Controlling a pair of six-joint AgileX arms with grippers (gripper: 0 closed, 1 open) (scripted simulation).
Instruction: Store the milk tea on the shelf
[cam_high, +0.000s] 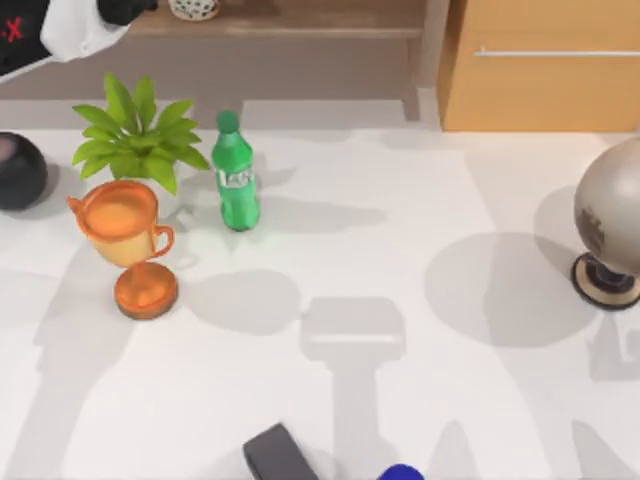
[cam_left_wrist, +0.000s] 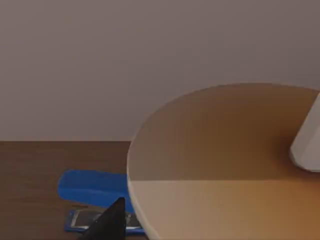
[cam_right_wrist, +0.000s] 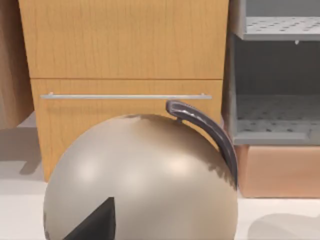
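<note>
Closest to the left wrist camera is the milk tea (cam_left_wrist: 225, 165), seen from above and just ahead of the left gripper (cam_left_wrist: 112, 225). Its round orange lid is broad in that view and its white straw (cam_left_wrist: 306, 145) stands at one side. Whether this gripper is open, closed or holding the cup cannot be told.

From above, the milk tea (cam_high: 195, 8) stands upright on the shelf (cam_high: 320, 20) at the table's far edge, toward the far-left corner, with its long axis vertical. The left arm (cam_high: 70, 30) reaches in from that corner and is just beside the cup, so it is by far the nearer arm. The cup appears to be already stored. The next move is probably to let go and draw back without tipping it.

On the table (cam_high: 420, 200) below the arm stand a plant (cam_high: 135, 135), a green bottle (cam_high: 235, 175) and an orange trophy (cam_high: 130, 245). All three are tall enough to catch a low retreat. A black ball (cam_high: 20, 170) sits at the left edge.

The right gripper (cam_right_wrist: 95, 222) is idle by the right edge, just behind a grey ball (cam_high: 615, 220) and facing the cabinet (cam_high: 540, 70). Its state cannot be told.
</note>
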